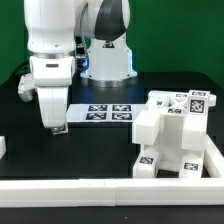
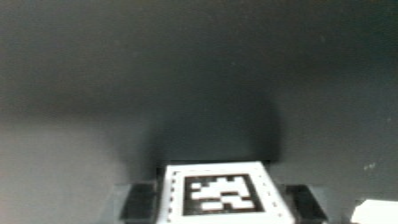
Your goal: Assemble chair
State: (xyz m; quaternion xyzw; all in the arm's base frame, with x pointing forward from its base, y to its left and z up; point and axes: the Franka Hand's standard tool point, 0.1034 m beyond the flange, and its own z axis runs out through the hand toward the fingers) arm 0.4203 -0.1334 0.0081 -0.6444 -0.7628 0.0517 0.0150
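While the hand [image 1: 55,122] pinches 1 small white tagged plastic chair piece [image 2: 221,191] low over the dark surface [image 1: 100,140], set it down right there.

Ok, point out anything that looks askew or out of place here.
Nothing looks damaged or spilled. The chair sits partly built against the rail. The gripper is shut on a small tagged piece, square between its jaws.

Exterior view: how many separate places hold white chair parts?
2: a stacked cluster at the exterior view's right and a small part in the claw. The cluster may hide others.
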